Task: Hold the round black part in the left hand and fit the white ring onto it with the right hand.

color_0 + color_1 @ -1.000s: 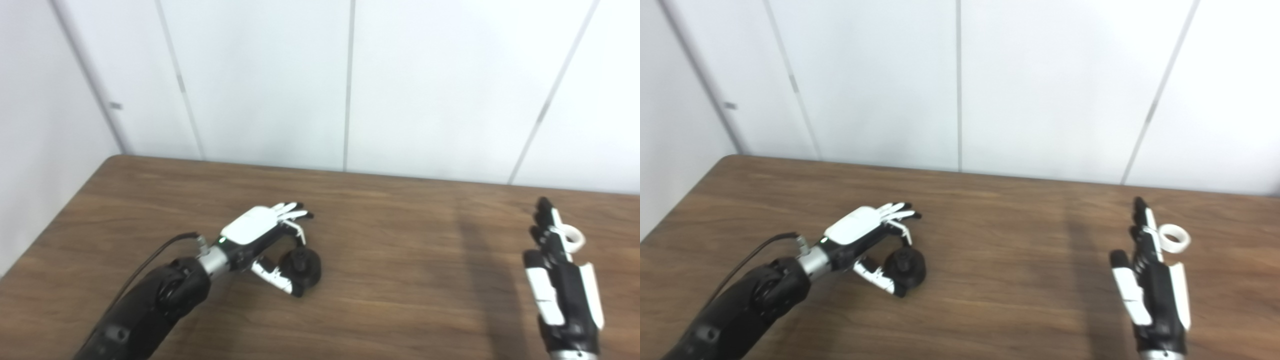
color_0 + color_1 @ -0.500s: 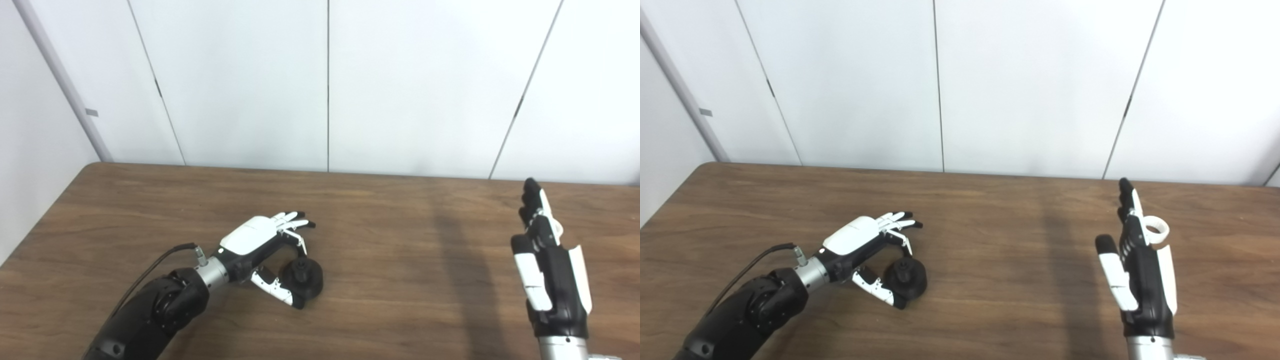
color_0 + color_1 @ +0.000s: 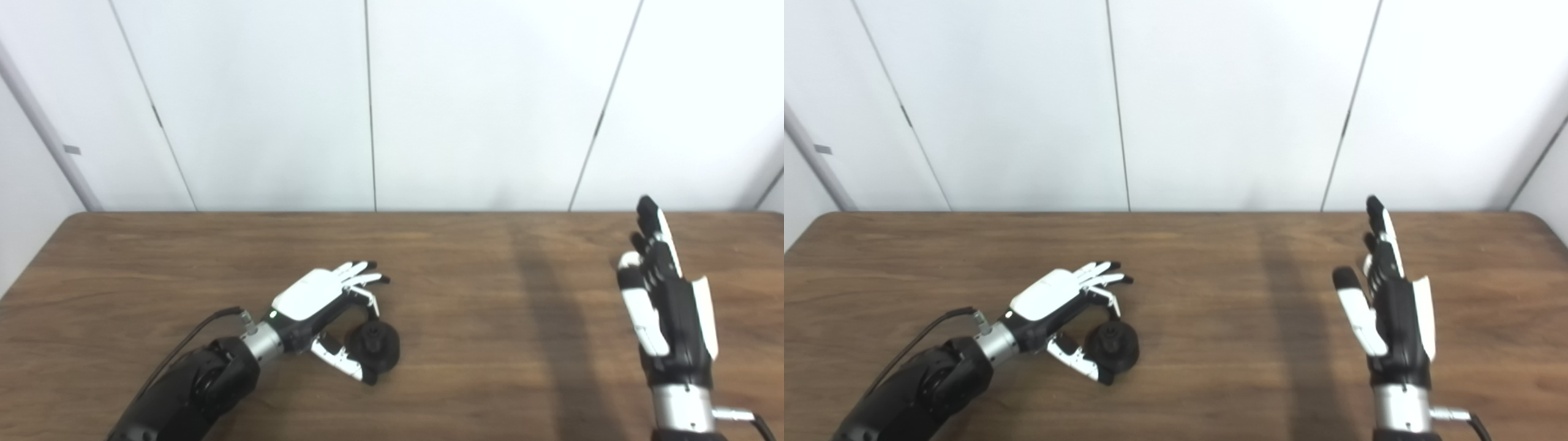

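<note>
Left hand [image 3: 324, 297] is arched over the round black part [image 3: 375, 346], which sits on the desk [image 3: 478, 367] left of centre, nearer the front edge. Thumb is wrapped round the part's near side and the index finger is bent down to its far side, the other fingers stretched out beyond it. Looks like a cage, not a grasp: the part is not lifted.

Right hand [image 3: 664, 306] is raised over the desk's right end, fingers straight up and apart, holding nothing. I can see only a bit of the white ring now, between the thumb and fingers; my guess is the rest is hidden behind that hand.

Risks:
- Left closes with only the thumb seated: the part rolls or skids toward the front edge.
- Right hand reaches down blind for a ring it is covering: it could knock the ring toward the right edge or the back edge.
- Fit attempted before the part is held firm: the ring cocks on it.

Against 1 s ago:
- Both views have panned, so most of the apparent shift is camera.
- The ring showed just beside the right hand's fingers then, and in the right eye view at 0.5 s too; now it's mostly hidden.
- Left hand's pose over the part reads the same.
</note>
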Controlling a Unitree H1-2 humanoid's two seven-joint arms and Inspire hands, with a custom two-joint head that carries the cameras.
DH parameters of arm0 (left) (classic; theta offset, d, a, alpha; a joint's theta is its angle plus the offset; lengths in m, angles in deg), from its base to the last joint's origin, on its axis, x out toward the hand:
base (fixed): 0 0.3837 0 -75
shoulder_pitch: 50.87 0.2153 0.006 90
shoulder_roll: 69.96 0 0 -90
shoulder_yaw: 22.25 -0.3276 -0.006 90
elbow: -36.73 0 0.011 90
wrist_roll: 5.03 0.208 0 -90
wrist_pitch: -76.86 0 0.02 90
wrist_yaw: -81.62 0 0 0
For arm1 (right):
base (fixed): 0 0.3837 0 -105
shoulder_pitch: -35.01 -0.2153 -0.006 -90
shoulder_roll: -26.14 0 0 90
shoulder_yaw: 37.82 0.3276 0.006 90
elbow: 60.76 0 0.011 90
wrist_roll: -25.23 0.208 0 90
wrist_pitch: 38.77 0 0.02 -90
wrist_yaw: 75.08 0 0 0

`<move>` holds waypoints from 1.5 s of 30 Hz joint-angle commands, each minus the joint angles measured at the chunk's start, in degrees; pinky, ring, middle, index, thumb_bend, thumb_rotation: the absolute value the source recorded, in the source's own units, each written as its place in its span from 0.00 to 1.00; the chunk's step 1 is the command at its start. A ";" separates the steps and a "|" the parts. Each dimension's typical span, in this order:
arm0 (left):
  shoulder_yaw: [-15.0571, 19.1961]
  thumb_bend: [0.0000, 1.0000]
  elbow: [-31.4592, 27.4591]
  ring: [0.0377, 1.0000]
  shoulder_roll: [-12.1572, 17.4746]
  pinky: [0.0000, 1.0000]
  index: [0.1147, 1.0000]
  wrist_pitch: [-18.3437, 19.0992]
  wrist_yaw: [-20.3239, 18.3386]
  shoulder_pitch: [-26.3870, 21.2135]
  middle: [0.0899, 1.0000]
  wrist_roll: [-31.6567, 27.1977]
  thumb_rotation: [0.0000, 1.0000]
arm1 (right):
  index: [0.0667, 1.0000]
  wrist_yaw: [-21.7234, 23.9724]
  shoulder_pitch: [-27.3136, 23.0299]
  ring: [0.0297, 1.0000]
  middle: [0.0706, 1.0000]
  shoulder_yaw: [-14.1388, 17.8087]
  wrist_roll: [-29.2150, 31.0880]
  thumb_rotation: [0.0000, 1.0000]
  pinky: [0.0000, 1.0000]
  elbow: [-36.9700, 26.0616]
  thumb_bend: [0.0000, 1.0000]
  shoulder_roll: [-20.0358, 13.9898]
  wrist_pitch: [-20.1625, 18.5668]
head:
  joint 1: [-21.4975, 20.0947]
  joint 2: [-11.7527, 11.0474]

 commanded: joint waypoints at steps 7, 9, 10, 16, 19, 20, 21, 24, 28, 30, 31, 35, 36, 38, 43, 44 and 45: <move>-2.58 0.52 4.88 1.00 -3.02 1.00 0.41 -0.86 1.10 -0.39 0.90 -1.07 0.06 | 0.95 -1.25 -2.51 0.99 0.97 1.84 -2.22 0.88 0.95 -4.92 0.56 -0.53 -2.00 | -1.22 0.30; -2.51 0.52 6.13 1.00 -4.07 1.00 0.41 -0.86 1.33 -0.21 0.90 -1.99 0.06 | 0.96 -1.05 -2.51 0.99 0.98 1.84 -1.23 0.86 0.94 -4.90 0.56 -0.59 -1.80 | -1.22 0.30; -2.77 0.52 6.68 1.00 -4.44 1.00 0.41 -0.86 1.65 -0.22 0.91 -2.20 0.06 | 0.96 -1.01 -2.50 0.98 0.98 1.76 -1.13 0.86 0.93 -4.75 0.55 -0.75 -1.37 | -1.85 0.51; -5.18 0.52 8.00 1.00 -4.82 1.00 0.41 -0.86 3.34 -0.91 0.90 -2.50 0.06 | 0.94 -1.34 -3.05 0.97 0.97 1.78 -0.98 0.83 0.90 -5.02 0.56 -0.74 -1.09 | -2.83 1.16; -6.60 0.52 8.28 1.00 -4.48 1.00 0.41 -0.86 4.05 -1.36 0.90 -2.45 0.06 | 0.94 -1.13 -3.34 0.97 0.97 1.89 -0.74 0.84 0.89 -5.76 0.53 -0.90 -1.91 | -3.82 1.33; -7.14 0.52 8.41 1.00 -4.26 1.00 0.41 -0.86 4.34 -1.51 0.90 -2.50 0.06 | 0.94 -1.14 -3.53 0.97 0.98 1.97 -0.79 0.84 0.89 -5.93 0.53 -0.96 -2.12 | -4.40 1.32; -7.66 0.52 8.56 1.00 -4.04 1.00 0.41 -0.86 4.63 -1.67 0.89 -2.61 0.06 | 0.94 -1.27 -3.73 0.97 0.97 2.06 -1.27 0.84 0.91 -6.10 0.53 -0.97 -2.35 | -5.03 1.36; -8.86 0.52 8.97 1.00 -3.61 1.00 0.41 -0.87 5.55 -1.95 0.89 -2.87 0.06 | 0.94 -1.61 -4.24 0.96 0.96 2.33 -2.73 0.84 0.90 -6.41 0.53 -1.06 -2.93 | -5.89 1.25; -9.76 0.52 9.11 1.00 -3.24 1.00 0.41 -0.87 5.73 -2.03 0.88 -3.34 0.06 | 0.95 -0.85 -5.50 0.96 0.97 3.23 -1.84 0.83 0.91 -6.81 0.54 -2.21 -4.36 | -6.96 1.32; -10.13 0.52 9.08 1.00 -3.09 1.00 0.41 -0.87 5.62 -2.09 0.88 -3.43 0.06 | 0.96 -0.53 -6.29 0.97 0.98 3.55 -1.81 0.83 0.92 -6.97 0.52 -3.07 -4.93 | -8.16 1.17; -10.38 0.52 9.03 1.00 -2.99 1.00 0.41 -0.87 5.60 -2.15 0.88 -3.44 0.06 | 0.96 -0.53 -6.67 0.97 0.98 3.71 -1.86 0.83 0.90 -7.02 0.51 -3.44 -5.25 | -8.16 1.17; -11.76 0.52 9.12 1.00 -2.45 1.00 0.41 -0.87 5.88 -2.61 0.88 -3.78 0.06 | 0.95 -0.62 -8.89 0.96 0.97 4.60 -1.78 0.80 0.88 -7.00 0.50 -4.92 -7.29 | -9.95 0.69; -12.10 0.52 9.06 1.00 -2.24 1.00 0.41 -0.87 5.83 -2.72 0.88 -4.00 0.06 | 0.95 -0.34 -9.38 0.96 0.97 4.81 -1.71 0.79 0.88 -7.07 0.49 -5.55 -8.12 | -10.58 0.62; -12.62 0.52 8.99 1.00 -1.94 1.00 0.41 -0.87 5.85 -2.86 0.88 -4.34 0.06 | 0.95 0.22 -10.13 0.97 0.97 5.31 -1.21 0.79 0.89 -7.08 0.49 -6.82 -9.39 | -11.20 0.41; -13.45 0.52 8.53 1.00 -1.23 1.00 0.41 -0.86 5.27 -2.89 0.88 -5.45 0.06 | 0.90 -0.88 -11.85 0.92 0.92 6.06 -7.33 0.72 0.83 -6.72 0.55 -8.92 -13.17 | -12.94 0.01; -13.57 0.52 8.41 1.00 -1.10 1.00 0.41 -0.86 5.04 -2.87 0.88 -5.74 0.06 | 0.89 -1.05 -12.19 0.91 0.91 6.11 -8.86 0.71 0.82 -6.66 0.55 -9.29 -14.04 | -13.16 -0.01; -13.76 0.52 8.29 1.00 -0.96 1.00 0.41 -0.86 4.90 -2.85 0.89 -6.10 0.06 | 0.88 -0.95 -12.55 0.90 0.90 6.30 -9.35 0.66 0.80 -6.56 0.55 -9.67 -14.73 | -13.28 0.03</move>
